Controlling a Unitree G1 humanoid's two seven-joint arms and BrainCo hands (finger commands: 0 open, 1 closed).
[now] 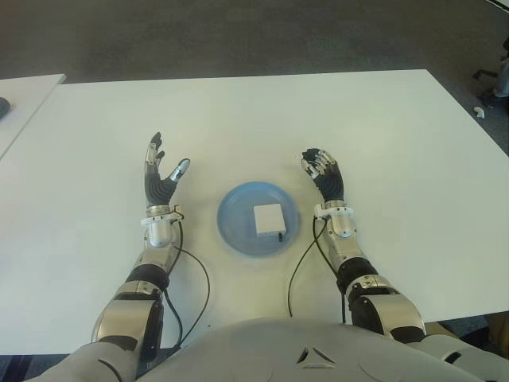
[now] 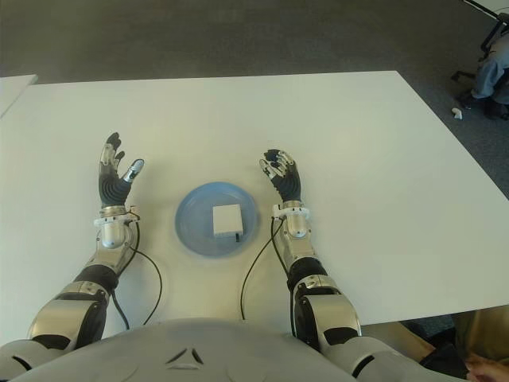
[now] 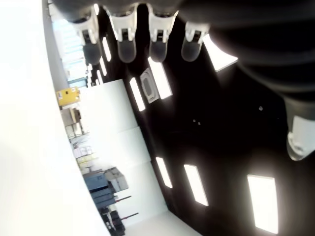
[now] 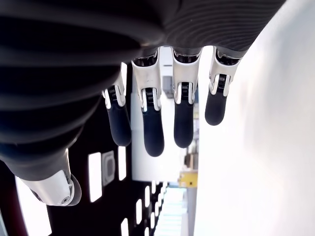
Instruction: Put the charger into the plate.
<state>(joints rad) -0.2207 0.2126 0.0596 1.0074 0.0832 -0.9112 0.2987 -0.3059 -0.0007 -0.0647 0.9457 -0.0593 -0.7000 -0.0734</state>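
Charger [image 1: 267,217] lies flat in plate [image 1: 236,231], seemingly squarish; each robot hand empty, fingers loose.

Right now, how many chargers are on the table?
1. The white square charger lies inside the round blue plate, between the left robot hand and the right robot hand, both empty. None may be hidden: no other shows on the white table.

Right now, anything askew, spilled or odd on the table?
Nothing stands out. The charger lies flat inside the plate, slightly right of its centre. The left hand and right hand flank the plate, both empty with fingers relaxed.
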